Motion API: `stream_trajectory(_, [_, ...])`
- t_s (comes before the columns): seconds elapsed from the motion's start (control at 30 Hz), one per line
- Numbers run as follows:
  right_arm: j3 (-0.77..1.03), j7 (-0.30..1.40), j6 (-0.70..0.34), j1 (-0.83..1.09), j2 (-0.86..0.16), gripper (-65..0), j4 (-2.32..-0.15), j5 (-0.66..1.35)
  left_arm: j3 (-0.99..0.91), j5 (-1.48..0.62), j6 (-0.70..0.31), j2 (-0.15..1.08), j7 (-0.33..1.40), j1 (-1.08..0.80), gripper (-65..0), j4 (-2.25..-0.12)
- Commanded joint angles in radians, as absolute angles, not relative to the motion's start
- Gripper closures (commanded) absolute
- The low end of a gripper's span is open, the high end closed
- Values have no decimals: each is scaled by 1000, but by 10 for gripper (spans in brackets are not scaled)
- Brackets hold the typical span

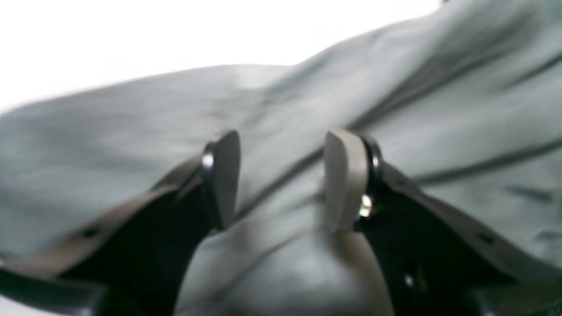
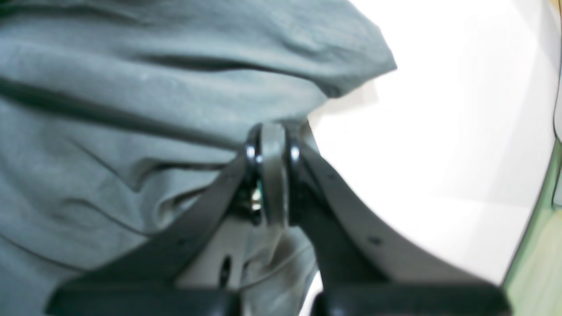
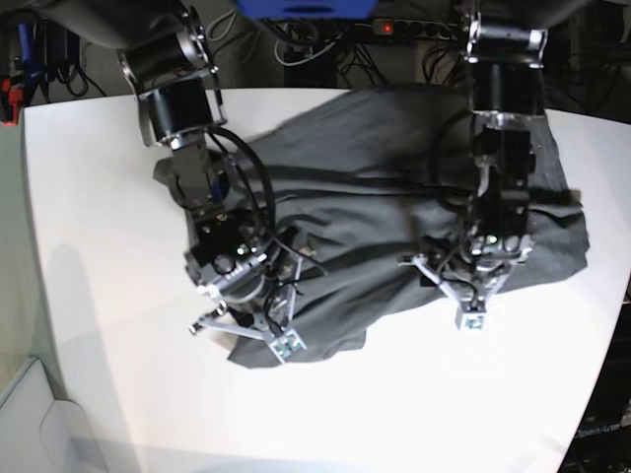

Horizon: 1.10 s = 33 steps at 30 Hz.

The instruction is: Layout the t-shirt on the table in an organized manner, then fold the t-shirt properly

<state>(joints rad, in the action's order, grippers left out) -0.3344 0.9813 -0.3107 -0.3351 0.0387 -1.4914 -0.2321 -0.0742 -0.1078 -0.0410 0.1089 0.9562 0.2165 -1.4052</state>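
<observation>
The right end effector [image 2: 273, 175] is clamped shut on a fold of the t-shirt [image 3: 394, 197]; the left end effector [image 1: 281, 180] hangs parted over the cloth, gripping nothing. The crumpled shirt lies mid-tabletop [image 3: 108, 296], its long axis running left to right. White surface, cable clutter [image 3: 325, 44] beyond the far edge. The arms hide the collar.

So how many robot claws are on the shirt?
2. The right gripper pinches the t-shirt at its near edge; the left gripper hangs open over it on the other side.

t-shirt [image 1: 439, 87] blurred, cropped by frame edges
</observation>
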Motion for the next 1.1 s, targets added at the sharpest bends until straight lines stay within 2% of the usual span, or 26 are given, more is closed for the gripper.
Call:
stream_trajectory(0.0, [-334, 961, -311, -364, 44, 0, -1509, -237, -74, -111, -41, 97, 937, 255, -309, -1372])
stream_trajectory(0.17, [-335, 958, -311, -409, 45, 0, -1508, -234, -73, -111, -41, 67, 825, 320, -308, -1156])
stream_trajectory(0.3, [-335, 957, -312, -461, 47, 0, -1503, -232, -73, -111, -41, 67, 802, 328, -308, -1086])
stream_trajectory(0.43, [-335, 955, -312, -527, 70, 0, -1484, -231, -73, -111, -41, 77, 819, 303, -308, -1095])
stream_trajectory(0.57, [-335, 949, -312, -608, 125, 0, -1365, -231, -73, -111, -41, 77, 869, 257, -308, -1112])
stream_trajectory(0.63, [-335, 903, -312, -627, 154, 0, -1294, -231, -71, -111, -41, 77, 880, 226, -308, -1139])
stream_trajectory(0.9, [-349, 685, -312, -633, 157, 0, -1036, -232, 19, -113, -41, 111, 894, 131, -308, -1268])
stream_trajectory(1.07, [-380, 599, -309, -671, 157, -73, -914, -232, 58, -113, -41, 122, 894, 110, -308, -1268])
